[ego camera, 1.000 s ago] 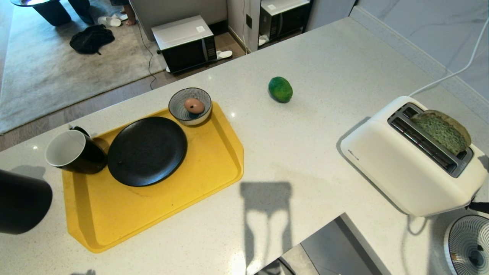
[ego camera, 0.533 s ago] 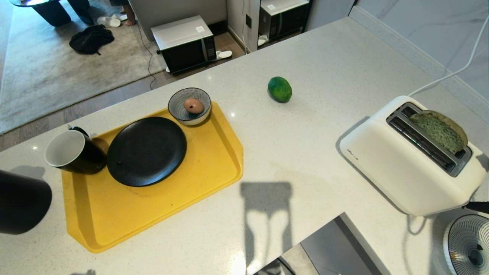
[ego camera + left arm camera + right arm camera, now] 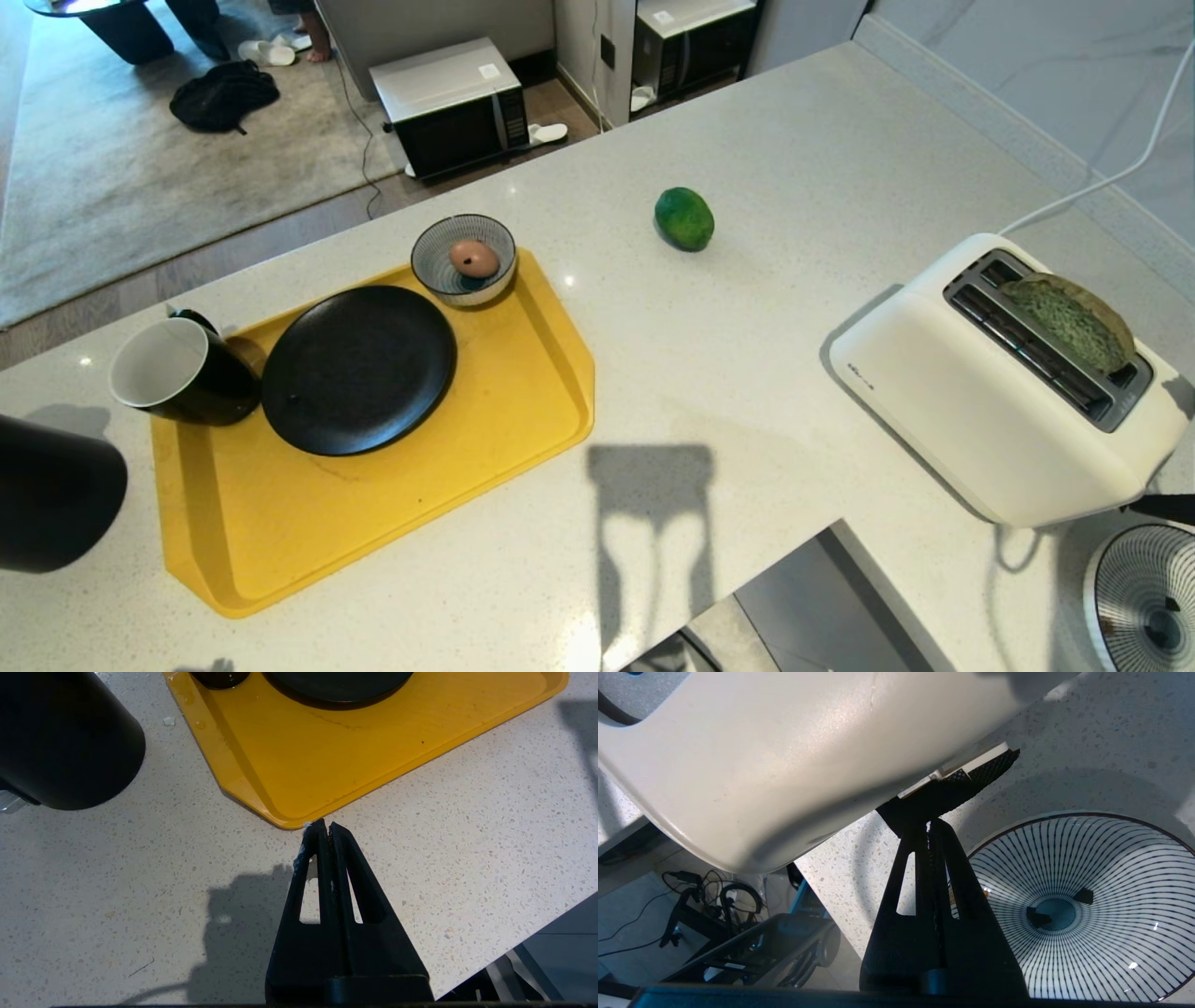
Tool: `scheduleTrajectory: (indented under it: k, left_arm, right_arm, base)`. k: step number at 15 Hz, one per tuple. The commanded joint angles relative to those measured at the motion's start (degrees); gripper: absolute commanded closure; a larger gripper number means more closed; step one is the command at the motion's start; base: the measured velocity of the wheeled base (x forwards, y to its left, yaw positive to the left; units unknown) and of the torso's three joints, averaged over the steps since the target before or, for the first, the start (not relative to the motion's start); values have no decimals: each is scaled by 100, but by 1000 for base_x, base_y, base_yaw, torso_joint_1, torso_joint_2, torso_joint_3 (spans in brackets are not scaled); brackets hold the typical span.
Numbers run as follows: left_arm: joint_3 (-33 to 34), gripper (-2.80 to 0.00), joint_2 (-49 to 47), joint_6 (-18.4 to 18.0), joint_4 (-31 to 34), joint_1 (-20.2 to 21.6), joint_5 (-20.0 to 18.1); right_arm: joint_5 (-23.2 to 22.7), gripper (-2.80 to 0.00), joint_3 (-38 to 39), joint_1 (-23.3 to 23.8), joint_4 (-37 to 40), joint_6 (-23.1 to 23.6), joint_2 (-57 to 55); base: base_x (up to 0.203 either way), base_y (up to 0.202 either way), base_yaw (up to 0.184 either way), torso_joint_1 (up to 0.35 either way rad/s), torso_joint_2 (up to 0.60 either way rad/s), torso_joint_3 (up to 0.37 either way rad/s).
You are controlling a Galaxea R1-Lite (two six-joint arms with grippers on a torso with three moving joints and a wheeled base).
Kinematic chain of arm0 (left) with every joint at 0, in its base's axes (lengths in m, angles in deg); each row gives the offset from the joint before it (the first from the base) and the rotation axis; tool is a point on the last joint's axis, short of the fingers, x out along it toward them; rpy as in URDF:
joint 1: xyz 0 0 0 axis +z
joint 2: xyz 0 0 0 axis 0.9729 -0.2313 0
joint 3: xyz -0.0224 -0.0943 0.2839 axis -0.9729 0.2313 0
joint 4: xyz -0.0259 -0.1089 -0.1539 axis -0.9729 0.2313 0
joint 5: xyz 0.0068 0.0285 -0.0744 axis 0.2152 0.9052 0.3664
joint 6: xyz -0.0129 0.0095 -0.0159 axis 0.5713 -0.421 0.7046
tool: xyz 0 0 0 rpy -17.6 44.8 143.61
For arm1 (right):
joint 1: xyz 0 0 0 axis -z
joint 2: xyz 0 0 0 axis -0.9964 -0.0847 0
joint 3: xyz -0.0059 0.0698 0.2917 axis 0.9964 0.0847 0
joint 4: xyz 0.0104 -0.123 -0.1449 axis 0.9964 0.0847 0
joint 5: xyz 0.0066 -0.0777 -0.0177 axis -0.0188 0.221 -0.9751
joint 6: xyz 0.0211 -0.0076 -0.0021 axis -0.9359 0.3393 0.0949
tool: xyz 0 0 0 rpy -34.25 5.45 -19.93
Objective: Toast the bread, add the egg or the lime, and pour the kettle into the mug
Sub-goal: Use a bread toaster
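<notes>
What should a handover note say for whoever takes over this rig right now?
Left gripper: shut, empty, over the counter by the tray corner.
Right gripper: shut, tips at the toaster lever.
Bread is sticking up out of the toaster slot.
Egg is in the small bowl; lime lies on the counter.
Mug and kettle sit far left.
Left: finish toasting, add egg or lime, pour.

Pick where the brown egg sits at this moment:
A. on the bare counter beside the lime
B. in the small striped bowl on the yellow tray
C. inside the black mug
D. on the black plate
B: the head view shows the brown egg lying inside the small striped bowl, which stands at the far corner of the yellow tray; the black plate carries nothing.
</notes>
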Motion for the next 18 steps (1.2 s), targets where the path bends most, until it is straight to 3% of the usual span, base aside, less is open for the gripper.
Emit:
scheduleTrajectory:
  k: [1,18]
  left_arm:
    - [-1,0,0,1,-2,2,3]
    - [-1,0,0,1,-2,2,-1]
  right_arm:
    - [-17,0,7,2,-60,9,-44]
    - [-3,0,48,2,-160,185,-26]
  base:
    - [0,0,0,0,0,0]
    - [0,0,0,0,0,0]
